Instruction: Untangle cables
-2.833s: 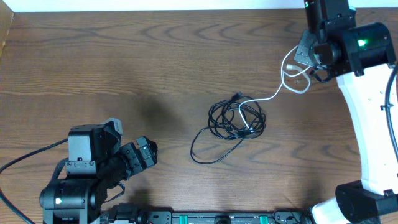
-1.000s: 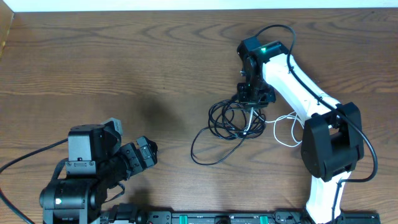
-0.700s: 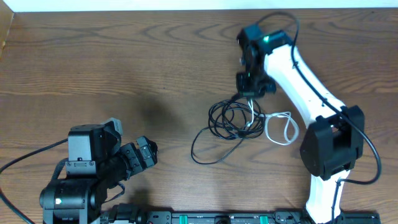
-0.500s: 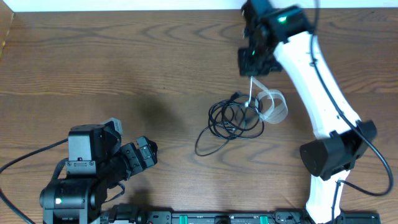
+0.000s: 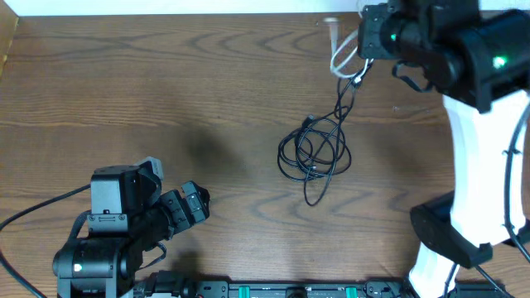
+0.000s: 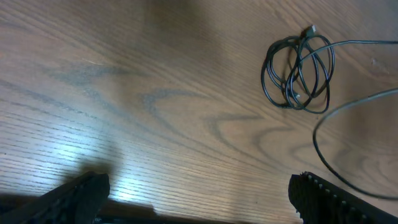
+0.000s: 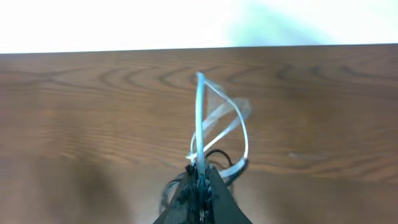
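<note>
Bench (image 5: 166,83): brown wood. The cables are in its right half.
Right arm (image 5: 480,141): white. It now reaches up to the far right corner. A moment ago it was bent low over the coil.
Left arm (image 5: 108,240): black, at the near left. It has not moved.
Black cables (image 5: 319,168): a loose coil right of the middle of the bench. One strand rises from it to my right claw. The wide loop that lay at the near left of the coil is now drawn in, and only a short tail points to the near side.
White cable (image 7: 200,118): off the bench, standing out from my right claw in thin loops. Before, it lay on the bench just beside the coil.
Right claw (image 5: 359,69): closed tight on the white cable. A black strand leaves from the same place. I cannot tell if it is pinched too or only caught on the white one.
Left claw (image 6: 196,183): wide, holding nothing, well apart from the coil.
Meaning for the task: the lift took the white cable away from the coil, but I judge it is not yet free, because a black strand follows it. The black cables are not yet separated.
</note>
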Robot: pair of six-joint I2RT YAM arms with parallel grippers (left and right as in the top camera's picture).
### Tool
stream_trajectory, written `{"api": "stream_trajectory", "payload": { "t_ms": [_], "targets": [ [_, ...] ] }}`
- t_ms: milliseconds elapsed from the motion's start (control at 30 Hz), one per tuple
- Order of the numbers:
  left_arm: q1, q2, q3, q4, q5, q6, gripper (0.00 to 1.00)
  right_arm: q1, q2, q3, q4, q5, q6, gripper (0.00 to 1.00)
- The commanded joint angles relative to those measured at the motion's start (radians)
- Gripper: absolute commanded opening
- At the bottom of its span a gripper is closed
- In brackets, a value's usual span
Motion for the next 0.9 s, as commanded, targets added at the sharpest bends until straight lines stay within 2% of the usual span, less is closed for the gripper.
{"api": "stream_trajectory", "payload": {
  "t_ms": [0, 133, 267, 300, 367, 433, 600, 667, 733, 767, 833, 867],
  "targets": [
    [0.004, 0.000, 0.001, 0.001, -0.007, 0.017, 0.98, 0.001, 0.002, 0.005, 0.006, -0.127, -0.005, 0.01],
    [0.004, 0.000, 0.001, 0.001, -0.007, 0.017, 0.98, 0.002, 0.004, -0.001, -0.009, -0.095, 0.007, 0.01],
    [0.004, 0.000, 0.001, 0.001, -0.007, 0.017, 0.98, 0.035, 0.004, -0.003, -0.082, 0.169, 0.092, 0.01],
    [0.004, 0.000, 0.001, 0.001, -0.007, 0.017, 0.98, 0.045, 0.004, -0.011, -0.082, 0.171, 0.081, 0.01],
    [0.004, 0.000, 0.001, 0.001, -0.007, 0.017, 0.98, 0.064, 0.004, -0.014, -0.081, 0.082, 0.077, 0.01],
    [0.004, 0.000, 0.001, 0.001, -0.007, 0.017, 0.98, 0.078, 0.004, -0.014, -0.073, -0.129, 0.055, 0.01],
    [0.004, 0.000, 0.001, 0.001, -0.007, 0.017, 0.98, 0.108, 0.004, -0.014, -0.019, -0.649, -0.172, 0.01],
    [0.004, 0.000, 0.001, 0.001, -0.007, 0.017, 0.98, 0.126, 0.004, -0.014, -0.006, -0.701, -0.255, 0.01],
    [0.004, 0.000, 0.001, 0.001, -0.007, 0.017, 0.98, 0.140, 0.004, -0.014, 0.002, -0.601, -0.307, 0.01],
    [0.004, 0.000, 0.001, 0.001, -0.007, 0.017, 0.98, 0.145, 0.006, -0.014, 0.008, -0.475, -0.312, 0.01],
    [0.004, 0.000, 0.001, 0.001, -0.007, 0.017, 0.98, 0.145, 0.010, -0.014, 0.006, -0.100, -0.218, 0.02],
    [0.004, 0.000, 0.001, 0.001, -0.007, 0.017, 0.98, 0.145, 0.013, -0.014, -0.017, 0.184, -0.056, 0.02]
  ]
}}
